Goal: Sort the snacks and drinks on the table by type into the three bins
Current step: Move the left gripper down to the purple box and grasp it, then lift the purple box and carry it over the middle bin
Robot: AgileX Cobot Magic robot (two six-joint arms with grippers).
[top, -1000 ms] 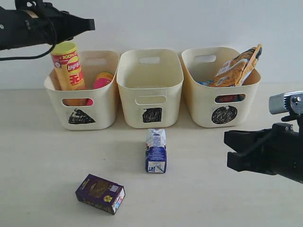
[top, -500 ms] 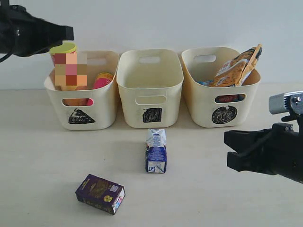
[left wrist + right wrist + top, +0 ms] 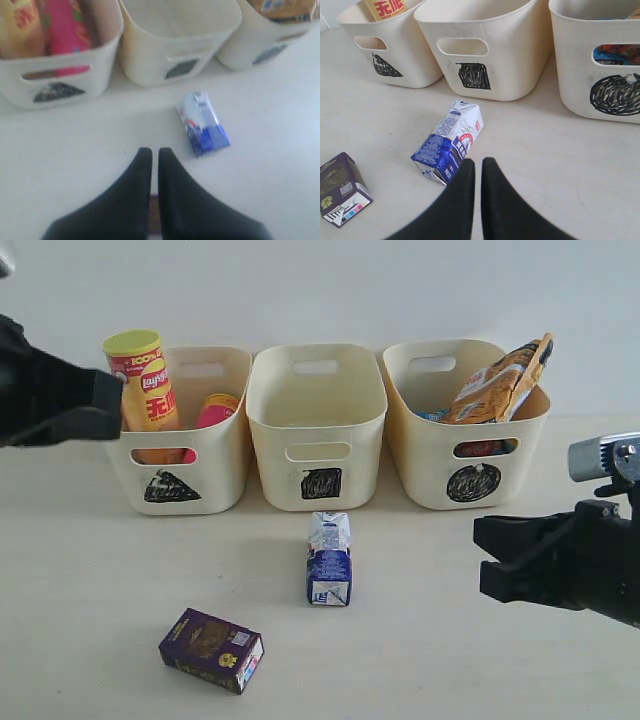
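Observation:
The yellow chip tube (image 3: pixel 143 380) and the pink tube (image 3: pixel 217 410) stand in the triangle bin (image 3: pixel 175 475). The square bin (image 3: pixel 318 440) holds nothing. In the circle bin (image 3: pixel 470 460) the orange packet (image 3: pixel 500 385) sticks up over a blue packet (image 3: pixel 432 415). A blue and white carton (image 3: pixel 329 558) (image 3: pixel 202 123) (image 3: pixel 450 142) lies on the table (image 3: pixel 450 660), and the purple carton (image 3: pixel 212 650) (image 3: pixel 340 187) lies nearer the front. My left gripper (image 3: pixel 115 405) (image 3: pixel 151 151) hangs shut and empty by the triangle bin's left end. My right gripper (image 3: pixel 482 558) (image 3: pixel 477 162) is shut and empty, right of the blue carton.
The three bins stand in a row against a white wall (image 3: pixel 320 290). Bare table lies between the bins and the two cartons, and to the right of them under my right arm.
My left gripper has come down and to the left from above the triangle bin. The yellow tube stays standing in that bin. The right arm has not moved.

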